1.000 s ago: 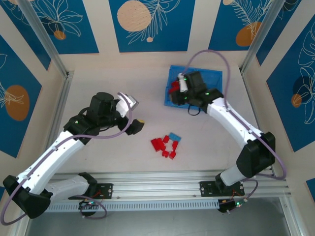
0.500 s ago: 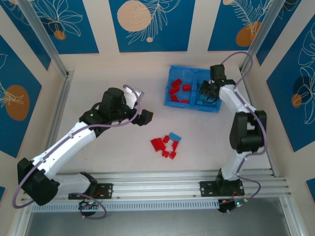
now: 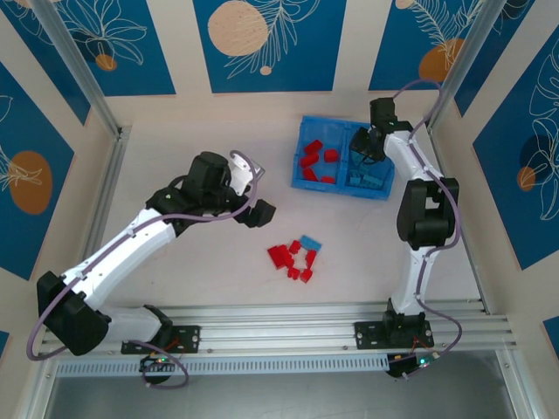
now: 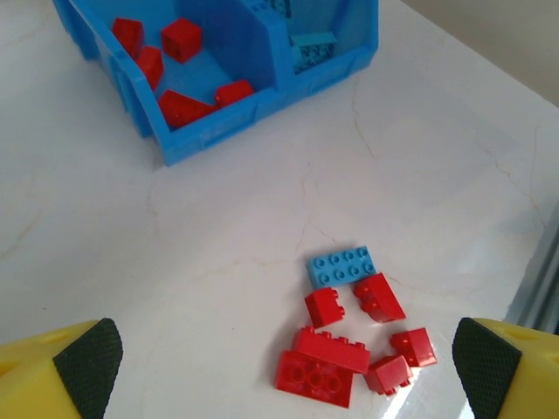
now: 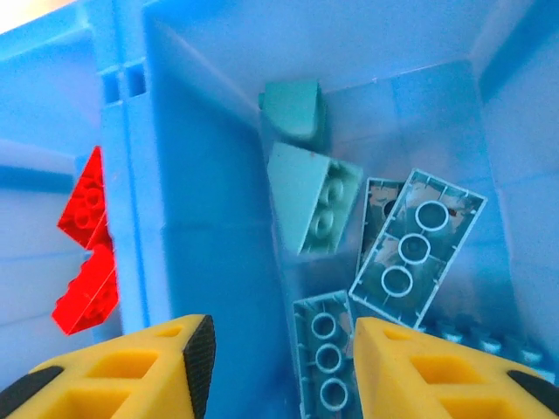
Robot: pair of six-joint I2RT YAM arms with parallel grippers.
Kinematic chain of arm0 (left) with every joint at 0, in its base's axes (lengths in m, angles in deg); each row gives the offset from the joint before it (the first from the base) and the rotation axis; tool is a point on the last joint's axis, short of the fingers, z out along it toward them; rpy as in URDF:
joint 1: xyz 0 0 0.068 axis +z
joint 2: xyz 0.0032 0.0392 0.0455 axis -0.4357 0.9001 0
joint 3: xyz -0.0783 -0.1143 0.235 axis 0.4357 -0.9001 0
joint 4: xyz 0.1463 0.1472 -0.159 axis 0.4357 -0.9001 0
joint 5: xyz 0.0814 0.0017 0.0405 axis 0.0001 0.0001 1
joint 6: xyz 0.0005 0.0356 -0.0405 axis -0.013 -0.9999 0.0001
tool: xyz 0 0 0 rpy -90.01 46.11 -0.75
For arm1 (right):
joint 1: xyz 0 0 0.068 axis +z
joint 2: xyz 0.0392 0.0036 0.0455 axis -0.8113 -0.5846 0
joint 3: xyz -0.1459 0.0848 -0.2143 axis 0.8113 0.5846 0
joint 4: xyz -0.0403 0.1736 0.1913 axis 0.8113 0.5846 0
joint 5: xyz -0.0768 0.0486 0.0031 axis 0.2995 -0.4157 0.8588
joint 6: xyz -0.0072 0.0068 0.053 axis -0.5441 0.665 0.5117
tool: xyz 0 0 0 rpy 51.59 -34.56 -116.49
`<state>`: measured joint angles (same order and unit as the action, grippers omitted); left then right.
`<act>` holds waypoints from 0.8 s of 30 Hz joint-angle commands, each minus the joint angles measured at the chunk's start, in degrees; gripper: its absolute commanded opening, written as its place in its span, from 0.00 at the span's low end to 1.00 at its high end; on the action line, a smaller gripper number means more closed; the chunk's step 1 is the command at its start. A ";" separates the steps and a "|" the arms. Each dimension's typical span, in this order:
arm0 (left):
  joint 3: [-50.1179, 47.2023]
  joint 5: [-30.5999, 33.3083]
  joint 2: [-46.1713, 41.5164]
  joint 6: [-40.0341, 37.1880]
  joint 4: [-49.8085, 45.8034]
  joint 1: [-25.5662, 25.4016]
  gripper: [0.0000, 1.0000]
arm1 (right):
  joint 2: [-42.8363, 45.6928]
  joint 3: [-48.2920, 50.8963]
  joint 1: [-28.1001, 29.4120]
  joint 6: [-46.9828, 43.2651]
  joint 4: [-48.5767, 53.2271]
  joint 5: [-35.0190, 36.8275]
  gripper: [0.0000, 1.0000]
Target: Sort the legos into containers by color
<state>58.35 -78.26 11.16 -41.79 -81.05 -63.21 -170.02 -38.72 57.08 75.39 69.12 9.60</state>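
While the left gripper point(image 3: 261, 212) hung over open table with its jaws spread wide and nothing between the pads point(image 4: 87, 362), the sorting looked to me well past halfway but not finished. Several red legos point(image 3: 314, 161) lay in the left compartment of the blue tray point(image 4: 218, 138), and a heap of light-blue legos point(image 5: 406, 249) lay in the right one, across the divider point(image 5: 131, 175). The right gripper point(image 5: 278, 358) was poised low over that light-blue heap, jaws parted and empty, touching none of the bricks as far as I could tell.

What was left sat in a small loose pile point(image 3: 295, 256) on the table, near the arms and well apart from the tray. From the left wrist camera I counted about six red bricks, some touching, and a single light-blue brick point(image 4: 343, 265) at the pile's far edge. By my reckoning, those reds belonged in the left compartment and the lone blue one in the right. No brick that I could see had landed in the wrong colour's side.
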 commanded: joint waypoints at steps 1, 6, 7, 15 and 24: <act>-1.60 -0.76 1.47 3.02 -2.42 -2.81 1.00 | 7.91 4.66 -0.48 0.07 1.21 -3.12 0.48; -3.30 4.65 4.91 15.58 -3.32 -4.83 1.00 | 19.76 13.20 0.50 3.16 4.39 -7.42 0.48; -4.49 5.42 5.85 19.05 -3.37 -4.86 1.00 | 22.71 15.33 1.02 4.18 5.63 -8.07 0.49; -9.35 5.38 12.95 39.67 -3.30 -4.98 0.85 | 41.58 30.33 6.55 12.54 12.98 -14.21 0.84; -9.01 -0.68 21.21 40.08 -2.36 -5.92 0.77 | 47.64 34.21 13.10 9.01 19.91 -11.14 0.92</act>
<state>49.23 -76.35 30.55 -3.23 -83.63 -68.39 -124.38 -5.37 70.08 84.79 85.62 -1.76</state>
